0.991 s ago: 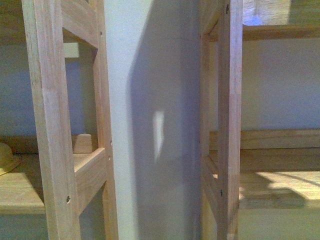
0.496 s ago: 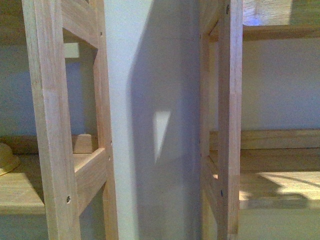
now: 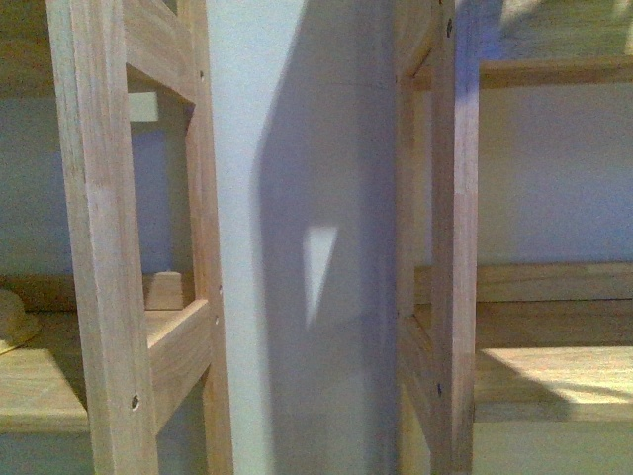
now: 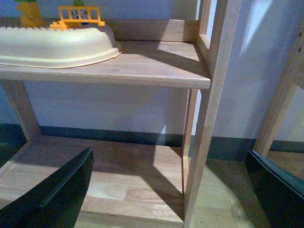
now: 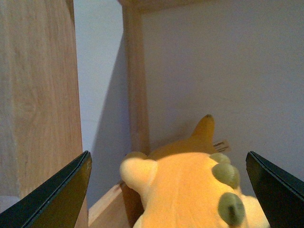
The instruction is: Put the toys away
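The toy is a yellow-orange plush animal (image 5: 185, 190) with green back spikes (image 5: 227, 175), a pointed tail and a white tag. It shows only in the right wrist view, lying inside a wooden shelf bay against the pale back wall. My right gripper (image 5: 167, 159) is open, with its dark fingers (image 5: 61, 199) standing wide on either side of the plush and apart from it. My left gripper (image 4: 169, 153) is open and empty, in front of a wooden shelf post (image 4: 209, 118) above the lower shelf board (image 4: 109, 175). Neither gripper shows in the front view.
A cream tray (image 4: 57, 45) with an orange toy fence (image 4: 78, 16) behind it sits on the upper shelf (image 4: 142, 71). Two wooden shelf units (image 3: 109, 247) (image 3: 450, 247) flank a pale wall strip (image 3: 297, 198). A cream object (image 3: 10, 319) lies on the left shelf.
The front view has shifted slightly, so the shelves sit a little lower in the picture. The sunlit patch on the right shelf has changed shape.
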Controlling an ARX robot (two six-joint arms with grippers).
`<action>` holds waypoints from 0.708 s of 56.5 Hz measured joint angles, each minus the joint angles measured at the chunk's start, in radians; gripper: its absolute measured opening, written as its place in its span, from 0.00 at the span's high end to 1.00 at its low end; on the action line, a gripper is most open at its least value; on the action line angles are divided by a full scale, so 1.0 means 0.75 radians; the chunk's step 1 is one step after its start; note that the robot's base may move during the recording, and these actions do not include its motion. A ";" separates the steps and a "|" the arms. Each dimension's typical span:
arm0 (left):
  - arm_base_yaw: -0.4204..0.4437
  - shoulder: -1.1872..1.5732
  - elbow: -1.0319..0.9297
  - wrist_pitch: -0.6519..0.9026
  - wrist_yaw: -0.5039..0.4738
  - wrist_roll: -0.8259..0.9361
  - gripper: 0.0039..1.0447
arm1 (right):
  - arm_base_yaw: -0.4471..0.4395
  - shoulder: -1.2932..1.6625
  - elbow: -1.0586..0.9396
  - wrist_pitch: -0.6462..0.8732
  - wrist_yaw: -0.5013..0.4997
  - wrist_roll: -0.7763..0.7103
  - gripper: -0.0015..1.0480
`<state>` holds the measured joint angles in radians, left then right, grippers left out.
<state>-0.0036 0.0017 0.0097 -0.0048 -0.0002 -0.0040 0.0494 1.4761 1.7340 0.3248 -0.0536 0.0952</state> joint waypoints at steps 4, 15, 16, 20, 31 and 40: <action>0.000 0.000 0.000 0.000 0.000 0.000 0.06 | 0.000 -0.113 -0.137 0.074 0.080 -0.064 0.06; 0.000 0.000 0.000 0.000 0.000 0.000 0.06 | -0.113 -0.516 -0.579 0.188 0.243 -0.181 0.06; 0.000 0.000 0.000 0.000 0.000 0.000 0.06 | -0.124 -0.534 -0.594 0.183 0.244 -0.181 0.06; 0.000 0.000 0.000 0.000 0.000 0.000 0.06 | -0.212 -0.642 -0.683 0.143 0.235 -0.158 0.06; 0.000 0.000 0.000 0.000 0.000 0.000 0.06 | -0.492 -0.930 -0.925 0.040 0.047 -0.047 0.06; 0.000 0.000 0.000 0.000 0.000 0.000 0.06 | -0.608 -1.128 -1.151 -0.011 -0.121 0.046 0.06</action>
<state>-0.0036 0.0017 0.0097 -0.0048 -0.0002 -0.0040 -0.4068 0.6304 0.8711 0.3168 -0.1440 0.1299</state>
